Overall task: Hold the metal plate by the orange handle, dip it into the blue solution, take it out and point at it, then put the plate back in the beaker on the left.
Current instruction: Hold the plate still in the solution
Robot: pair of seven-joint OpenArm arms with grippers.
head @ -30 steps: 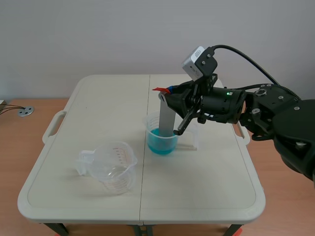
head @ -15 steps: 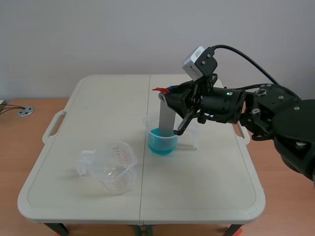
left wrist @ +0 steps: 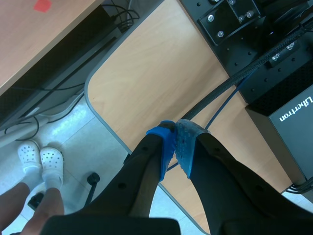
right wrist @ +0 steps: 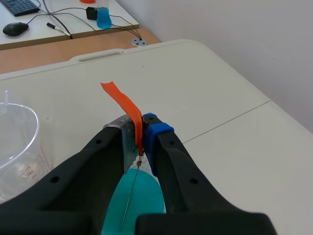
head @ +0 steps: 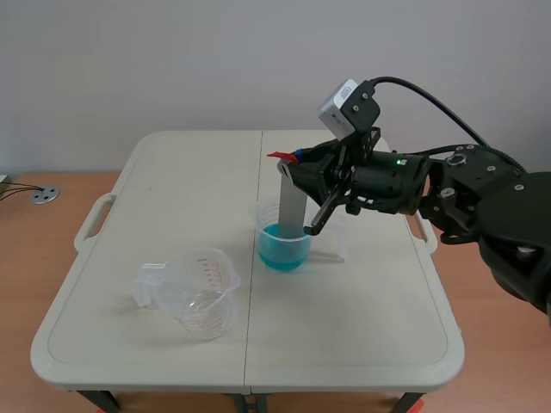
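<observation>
My right gripper point(head: 288, 163) point(right wrist: 140, 131) is shut on the orange handle point(head: 277, 157) point(right wrist: 123, 105) of the metal plate point(head: 292, 209). The plate hangs upright with its lower end inside the beaker of blue solution point(head: 283, 240) point(right wrist: 138, 195) at mid table. An empty clear beaker point(head: 196, 292) point(right wrist: 14, 142) with red marks stands to the front left. My left gripper point(left wrist: 175, 144) is shut on nothing, off the table and out of the scene view; it faces a wooden desk point(left wrist: 161, 73) and floor.
The white folding table point(head: 155, 206) has a centre seam and handles on its sides. In the left wrist view a person's feet in white shoes point(left wrist: 40, 160) stand on the floor, and black equipment boxes point(left wrist: 283, 105) with cables sit on the desk.
None of the arms or beakers has visibly moved; the plate stays in the blue beaker.
</observation>
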